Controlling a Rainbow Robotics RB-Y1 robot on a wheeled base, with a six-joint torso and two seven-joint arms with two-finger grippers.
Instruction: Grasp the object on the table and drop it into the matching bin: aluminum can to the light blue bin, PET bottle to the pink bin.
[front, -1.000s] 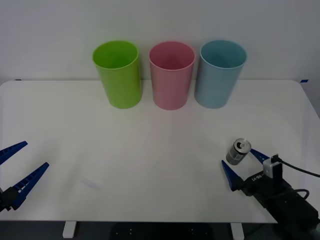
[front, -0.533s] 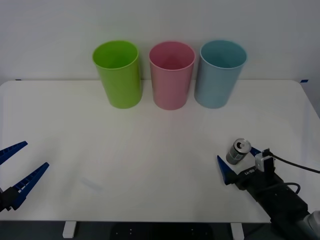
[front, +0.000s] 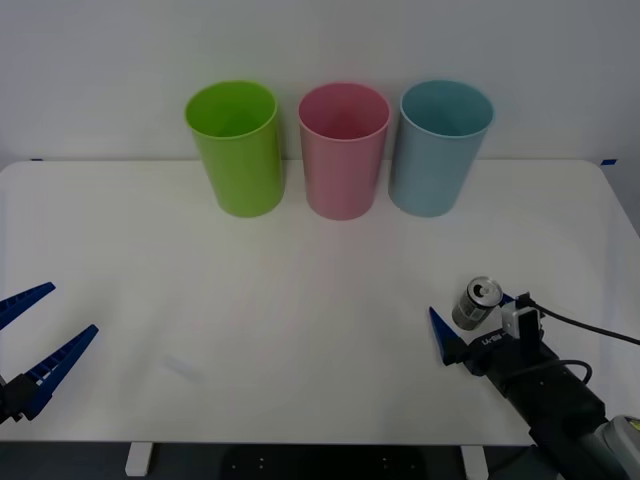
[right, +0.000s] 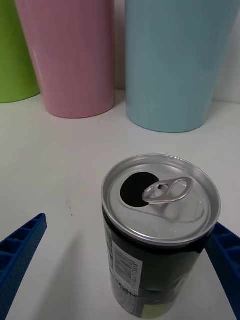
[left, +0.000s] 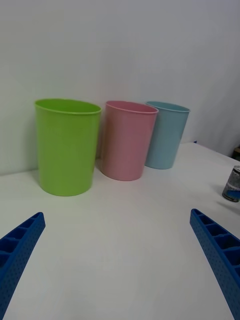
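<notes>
Aluminum can (front: 479, 303) stood upright on the white table (front: 300, 300) at about the four o'clock part of the tabletop in the front view, well in from the edges, its silver top and pull tab facing up (the mouth hole showed dark and open in the right wrist view (right: 160, 230)). Right gripper (front: 474, 330) sat low at the can, its blue fingers spread apart with one on each side of the can, and neither pad clearly pressed against the dark grey wall. Left gripper (front: 28, 338) rested at about eight o'clock near the table's front left edge, its fingers likewise wide apart and holding nothing. Three bins stood in a row at twelve o'clock along the far edge: the lime green bin (front: 236, 147) on the left, the pink bin (front: 344, 149) in the middle, and the light blue bin (front: 437, 146) on the right, each just beside its neighbour, all well apart from the can.
</notes>
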